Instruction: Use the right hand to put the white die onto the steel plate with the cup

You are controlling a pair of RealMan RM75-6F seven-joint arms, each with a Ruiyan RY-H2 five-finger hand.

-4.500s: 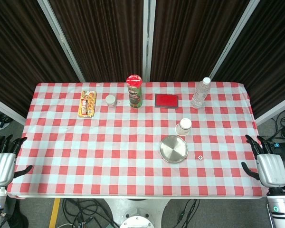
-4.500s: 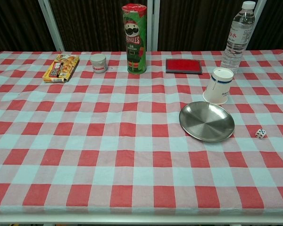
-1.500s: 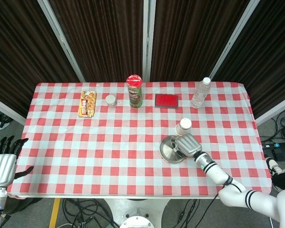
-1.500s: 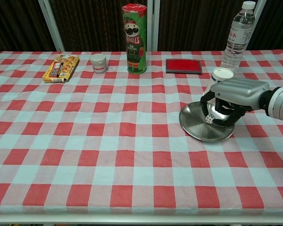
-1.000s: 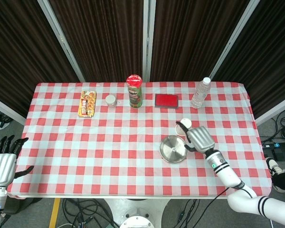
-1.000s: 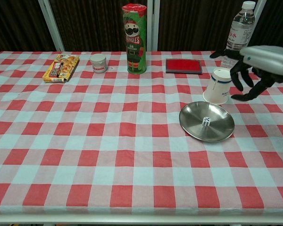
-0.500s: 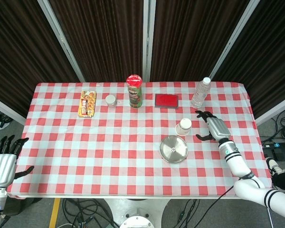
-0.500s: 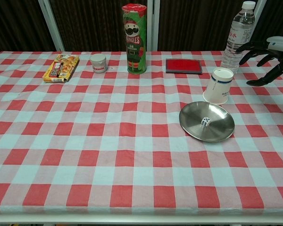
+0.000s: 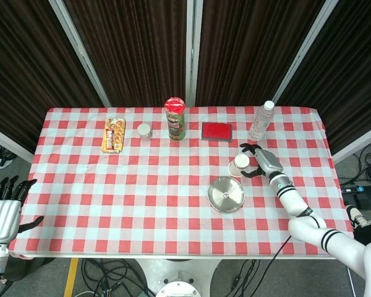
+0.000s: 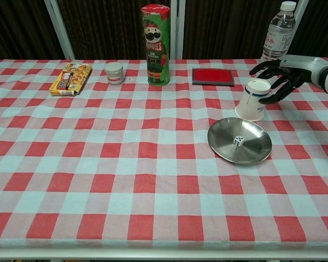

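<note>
Steel catches the eye first: the plate (image 10: 240, 141) sits right of centre in the chest view, and the white die (image 10: 238, 141) lies on it, about in the middle of the dish. The paper cup (image 10: 253, 99) stands upside down just above the plate's upper right rim, near it; whether the two touch I cannot tell. The right hand (image 10: 277, 76) hangs at the cup's right side, fingers spread and curved toward it, holding nothing. The left hand (image 9: 3, 207) is down at the lower left corner of the head view, off the cloth, fingers apart and empty.

As I read it, the die part is done and the cup is what the hand is after. The risk is the cup itself: it is light and inverted, so a finger brushing its wall could tip it or shove it into the plate, jolting the die off the shallow rim.
</note>
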